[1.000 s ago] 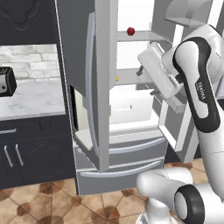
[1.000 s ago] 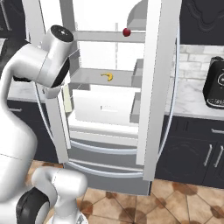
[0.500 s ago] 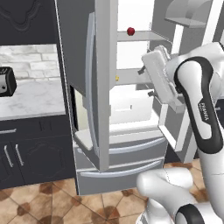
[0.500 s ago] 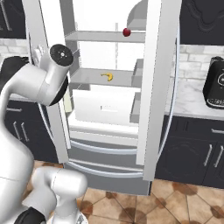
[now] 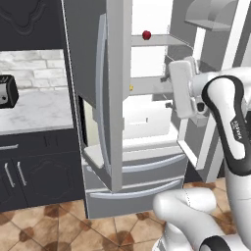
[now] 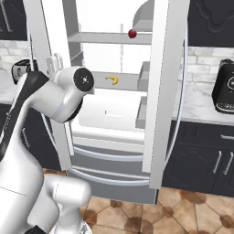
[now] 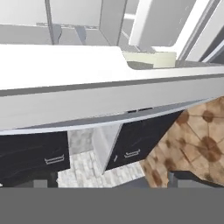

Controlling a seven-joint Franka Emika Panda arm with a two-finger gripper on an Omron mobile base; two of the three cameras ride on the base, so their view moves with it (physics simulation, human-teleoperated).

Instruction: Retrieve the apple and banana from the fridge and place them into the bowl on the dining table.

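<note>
The apple (image 6: 132,33) sits on the top shelf inside the open fridge (image 6: 155,96), near the back, a small dark red ball with free space around it. I judge it to be light, firm and smooth, so it may roll or slip out of the pads if it is squeezed off centre. The best hold is probably across its widest middle, with the fingers level and one on each side.

The banana (image 6: 112,80) lies one shelf lower, to the left of the apple in the right base view. It looks light and a little soft, and its curve makes the ends poor places to hold. I would take it across the thick middle part, with moderate pressure so that it is not bruised.

The gripper (image 5: 182,88) is at the front of the fridge, at about the height of the banana shelf and well below the apple. Whether its fingers are apart or together, I cannot tell. Nothing can be seen between them.

The doors of the fridge stand open to both sides.
</note>
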